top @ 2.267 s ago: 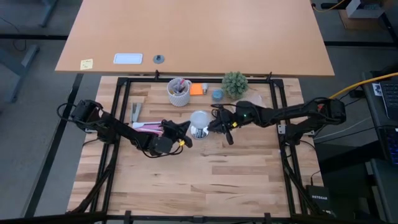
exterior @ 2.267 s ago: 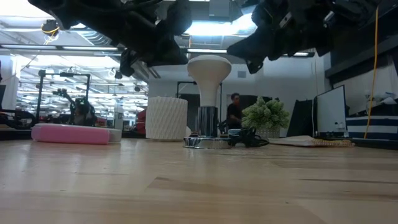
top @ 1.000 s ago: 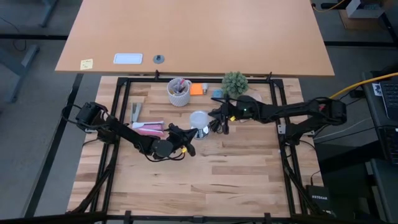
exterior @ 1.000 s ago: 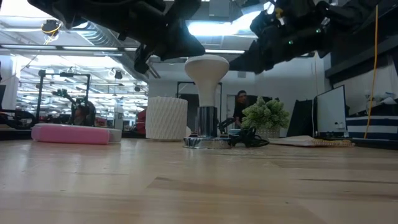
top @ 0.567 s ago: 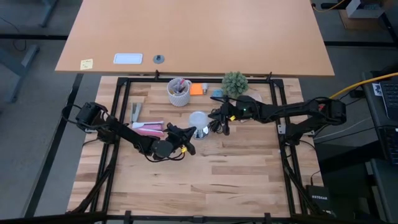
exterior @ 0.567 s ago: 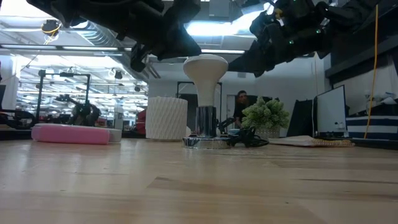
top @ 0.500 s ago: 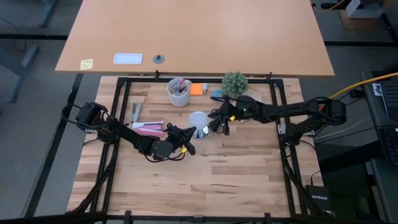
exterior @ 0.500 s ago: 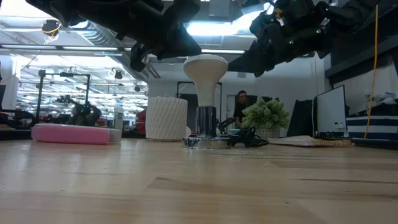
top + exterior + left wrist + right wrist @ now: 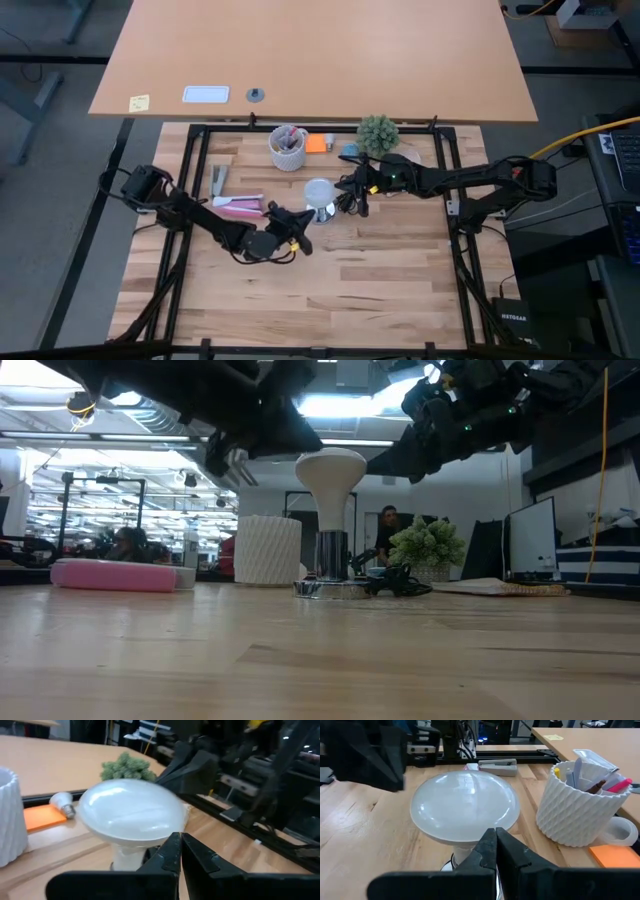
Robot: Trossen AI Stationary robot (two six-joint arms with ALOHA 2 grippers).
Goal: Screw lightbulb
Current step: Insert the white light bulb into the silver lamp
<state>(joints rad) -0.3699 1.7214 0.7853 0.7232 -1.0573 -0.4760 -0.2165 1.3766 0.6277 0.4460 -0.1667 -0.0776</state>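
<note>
The lightbulb (image 9: 319,190), white and wide-topped, stands upright with its neck (image 9: 334,510) in the silvery round fitting (image 9: 331,586) at mid-table. My left gripper (image 9: 302,218) is shut and sits at the bulb's near-left side, its tips (image 9: 179,851) just under the globe's rim. My right gripper (image 9: 343,194) is also shut. It comes level from the table's right, with its tips (image 9: 495,842) at the globe's lower edge. The low view shows both arms as dark shapes on either side of the globe (image 9: 333,465). My left gripper's shut fingers (image 9: 170,852) point at the globe's lower rim (image 9: 150,836) from the near left, about level. I cannot tell whether they touch it. My right gripper's shut fingers (image 9: 487,845) meet the globe's edge (image 9: 366,461) from the right, and here too I cannot tell whether they touch.
A white cup of pens (image 9: 288,148), an orange pad (image 9: 316,143) and a small plant (image 9: 378,132) stand behind the bulb. A pink object (image 9: 240,205) lies to its left. The fitting's black cord (image 9: 395,582) lies to the right. Bare wood (image 9: 340,280) spans the near half.
</note>
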